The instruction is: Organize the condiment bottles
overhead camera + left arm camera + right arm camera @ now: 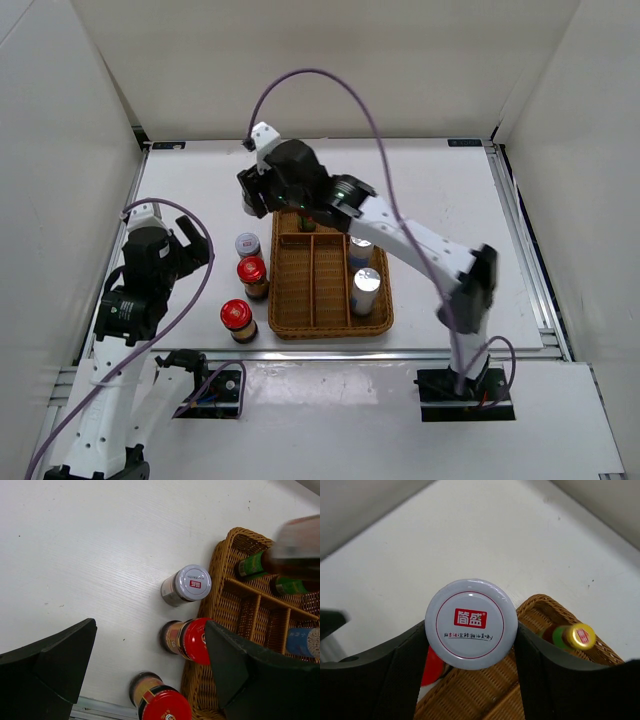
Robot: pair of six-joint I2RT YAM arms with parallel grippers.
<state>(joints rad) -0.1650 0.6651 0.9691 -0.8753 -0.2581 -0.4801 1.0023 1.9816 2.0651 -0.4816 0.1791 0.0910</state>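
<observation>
My right gripper [470, 632] is shut on the grey-lilac lid of a jar [469, 624]; both fingers press its rim and the jar's body is hidden. From above, this gripper [262, 195] hangs by the wicker tray's [330, 332] far-left corner. A green yellow-capped bottle [575, 636] lies in the tray. Two silver-topped cylinders [360, 250] [367, 283] stand in the tray's right side. Left of the tray stand another grey-lidded jar [247, 245] and two red-lidded jars [251, 270] [237, 315]. My left gripper [150, 665] is open to the left of the red-lidded jars [187, 639], holding nothing.
White walls enclose the table on the left, back and right. A metal rail [100, 707] runs along the near edge. The right arm's purple cable [330, 80] arcs over the back. Two green bottles [255, 565] [290, 586] lie at the tray's far end.
</observation>
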